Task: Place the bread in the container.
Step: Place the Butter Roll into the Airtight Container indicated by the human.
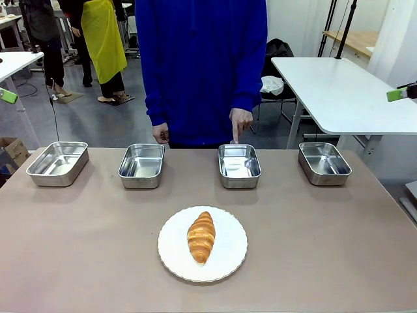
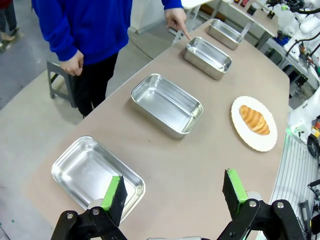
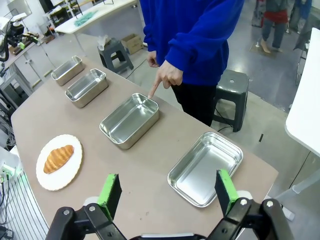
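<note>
While the golden-brown ridged croissant (image 1: 201, 237) lies on a round white plate (image 1: 172, 251), the pointed-at rectangular steel pan (image 1: 239, 182) is empty; left pincer (image 2: 172, 192) and right pincer (image 3: 165, 192) spread.

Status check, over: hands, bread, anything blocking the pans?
Left hand open, right hand open, both up at table's ends. Bread on white plate, untouched. Person's finger points at container, third from robot's left; nothing between.

The croissant (image 1: 201, 237) is golden-brown, with ridged segments and tapered ends. It lies flat in the middle of the white plate (image 1: 172, 251), one tip pointing toward the far side of the table. The container (image 1: 239, 164) is a shallow rectangular stainless-steel pan, upright and empty. It sits beyond the plate, slightly to the robot's right, with a person's hand (image 1: 240, 122) pointing down at its far rim.
</note>
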You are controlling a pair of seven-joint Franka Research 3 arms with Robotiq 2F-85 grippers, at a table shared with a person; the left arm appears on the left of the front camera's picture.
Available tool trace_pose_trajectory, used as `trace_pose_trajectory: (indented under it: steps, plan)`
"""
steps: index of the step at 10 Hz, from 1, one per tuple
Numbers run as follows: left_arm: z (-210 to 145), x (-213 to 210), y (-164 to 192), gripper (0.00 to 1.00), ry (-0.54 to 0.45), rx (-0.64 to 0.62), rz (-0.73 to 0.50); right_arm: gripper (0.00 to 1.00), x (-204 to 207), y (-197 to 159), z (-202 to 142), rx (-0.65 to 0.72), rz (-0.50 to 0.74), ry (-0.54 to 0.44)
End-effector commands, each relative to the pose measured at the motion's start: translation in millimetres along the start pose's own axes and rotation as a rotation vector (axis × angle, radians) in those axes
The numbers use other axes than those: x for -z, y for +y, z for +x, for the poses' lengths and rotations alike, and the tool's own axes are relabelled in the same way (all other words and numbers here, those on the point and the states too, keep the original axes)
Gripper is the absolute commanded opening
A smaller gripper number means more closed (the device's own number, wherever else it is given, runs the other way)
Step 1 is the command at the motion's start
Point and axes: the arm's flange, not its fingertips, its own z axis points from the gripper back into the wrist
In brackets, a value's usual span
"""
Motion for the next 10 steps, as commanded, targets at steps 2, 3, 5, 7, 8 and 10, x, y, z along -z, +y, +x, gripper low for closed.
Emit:
trace_pose_trajectory:
  steps: [2, 3, 5, 7, 8, 10]
  plan:
    - [0.5, -0.6, -1.0, 1.0, -0.005, 0.001, -0.008, 1.0, 1.1, -2.0, 1.0, -0.009, 0.007, -0.023]
    - [0.5, -0.6, -1.0, 1.0, -0.005, 0.001, -0.008, 1.0, 1.1, -2.0, 1.0, -0.009, 0.007, -0.023]
    - [0.5, -0.6, -1.0, 1.0, -0.005, 0.001, -0.008, 1.0, 1.1, -2.0, 1.0, -0.009, 0.007, -0.023]
    - [0.5, -0.6, -1.0, 1.0, -0.005, 0.001, -0.008, 1.0, 1.1, -2.0, 1.0, -0.009, 0.007, -0.023]
    - [0.5, -0.6, -1.0, 1.0, -0.005, 0.001, -0.008, 1.0, 1.1, -2.0, 1.0, -0.009, 0.007, -0.023]
    - [0.5, -0.6, -1.0, 1.0, -0.005, 0.001, -0.008, 1.0, 1.1, -2.0, 1.0, -0.009, 0.007, -0.023]
